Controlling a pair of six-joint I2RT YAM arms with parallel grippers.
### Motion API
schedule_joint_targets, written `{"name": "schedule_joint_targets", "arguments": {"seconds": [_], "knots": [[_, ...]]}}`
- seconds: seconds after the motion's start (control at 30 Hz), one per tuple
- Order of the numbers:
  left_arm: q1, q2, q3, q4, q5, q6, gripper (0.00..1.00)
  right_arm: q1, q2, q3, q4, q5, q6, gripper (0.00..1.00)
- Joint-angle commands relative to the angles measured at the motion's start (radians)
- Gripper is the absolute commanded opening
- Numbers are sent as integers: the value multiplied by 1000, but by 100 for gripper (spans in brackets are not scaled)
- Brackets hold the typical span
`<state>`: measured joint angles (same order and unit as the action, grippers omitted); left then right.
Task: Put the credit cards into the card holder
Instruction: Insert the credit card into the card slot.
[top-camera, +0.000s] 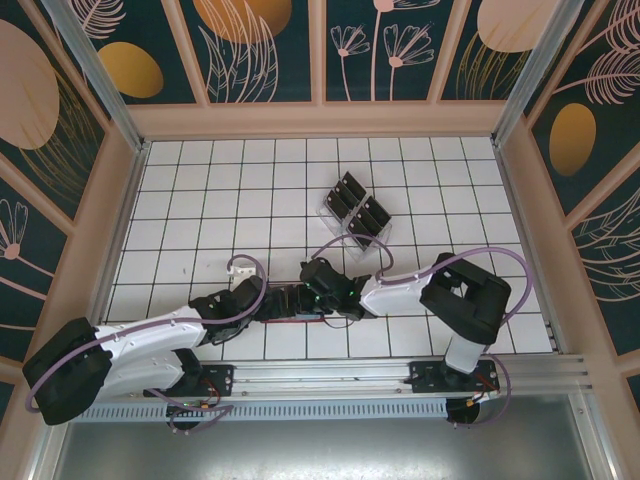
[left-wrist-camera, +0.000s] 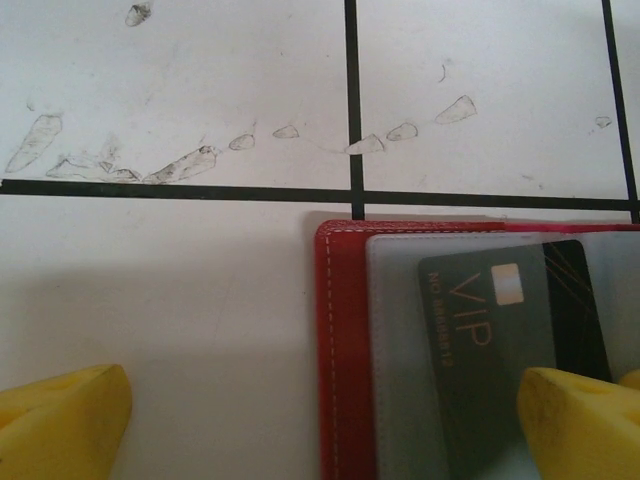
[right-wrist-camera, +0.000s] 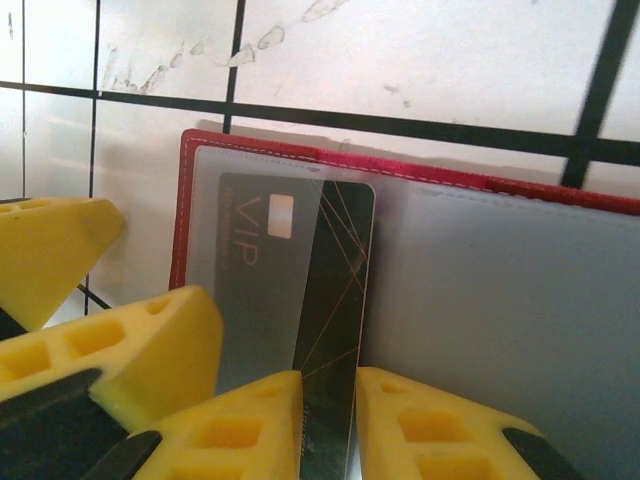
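The card holder (right-wrist-camera: 500, 300) is a red wallet lying open on the white tiled table, grey pockets up; its left edge (left-wrist-camera: 340, 350) runs between my left fingers. One black credit card (right-wrist-camera: 335, 290) with gold "VIP" lettering sits partly under the translucent left pocket. My right gripper (right-wrist-camera: 338, 430) is partly open over the card's near end. My left gripper (left-wrist-camera: 320, 430) is open wide and straddles the wallet's left edge. One of its yellow fingers (left-wrist-camera: 580, 420) lies over the pocket and the other (left-wrist-camera: 60, 420) is off on the table. Both grippers meet over the wallet (top-camera: 312, 319) at the table's middle front.
A clear slotted rack (top-camera: 355, 210) holding several more black cards stands behind the grippers. A small white piece is part of the left arm's wrist. Raised wooden walls (top-camera: 320, 120) fence the table.
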<state>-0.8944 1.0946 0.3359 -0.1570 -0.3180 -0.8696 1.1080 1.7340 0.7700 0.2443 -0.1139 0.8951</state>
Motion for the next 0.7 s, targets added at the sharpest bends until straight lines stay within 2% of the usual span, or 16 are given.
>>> {"name": "schedule_joint_targets", "arguments": {"seconds": [0.0, 0.23, 0.43, 0.67], "knots": [[-3, 7, -15, 26, 10, -12, 99, 10, 25, 36, 1, -34, -20, 21], [-3, -2, 4, 4, -16, -22, 99, 10, 32, 31, 12, -45, -23, 21], [-3, -31, 66, -136, -118, -17, 99, 1, 18, -11, 9, -25, -19, 22], [-3, -32, 78, -256, -172, -72, 99, -13, 12, -47, 6, -12, -27, 22]]}}
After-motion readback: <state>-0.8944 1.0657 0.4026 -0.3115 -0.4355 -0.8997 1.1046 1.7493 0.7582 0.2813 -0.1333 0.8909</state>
